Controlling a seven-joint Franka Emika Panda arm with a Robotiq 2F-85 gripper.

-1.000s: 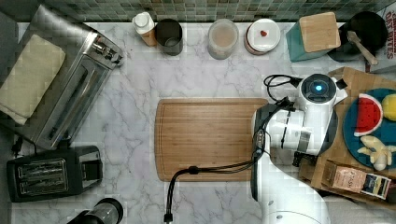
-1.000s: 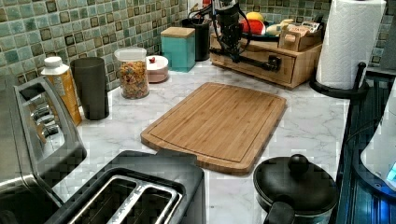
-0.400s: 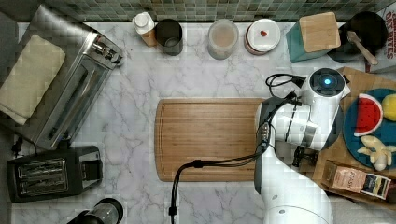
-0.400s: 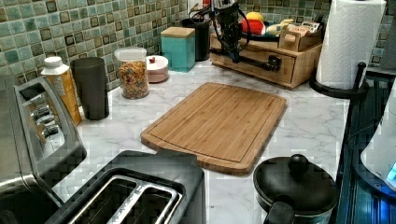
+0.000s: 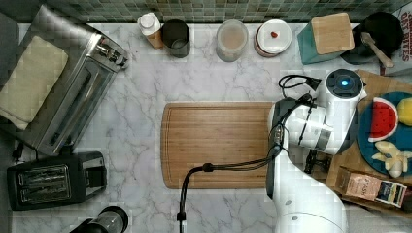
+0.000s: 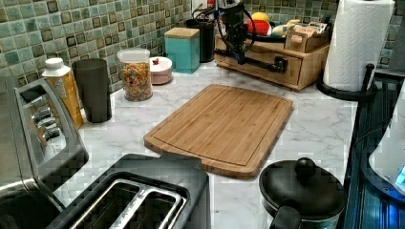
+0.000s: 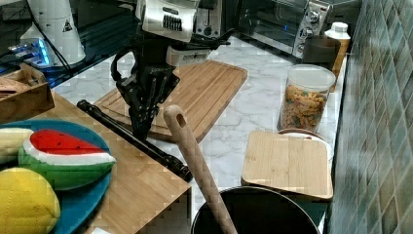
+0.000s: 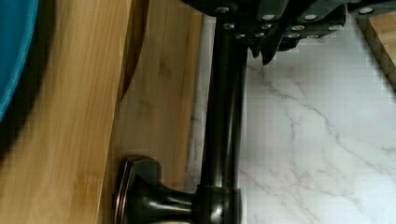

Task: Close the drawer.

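Light-wood drawer [image 6: 267,64] with a thin dark bar handle [image 7: 131,139] sits in a low wooden cabinet at the top view's right, under the wooden top carrying a blue plate [image 7: 83,207] of toy fruit. From the left view the drawer front looks nearly flush with the cabinet face; in the wrist view only a narrow step remains between front and top edge. Probably last stretch of the push.

Black robot hand [image 7: 142,127] points down, tips at the handle bar, on its counter side. Cannot tell whether the fingers are apart or together; they read as one dark wedge in the right view.

Risks, as I judge them:
- Bar is round, smooth, dark metal. A tip could ride over or under it, and the push would be lost.
- Contact is off the bar's middle. An uneven push could rack the drawer in its opening and jam it.
- Pressing on once the drawer seats could slide the whole cabinet across the slick marble counter [image 5: 145,121].
- Ribbed bamboo cutting board [image 5: 216,144] lies just beside the arm's base.
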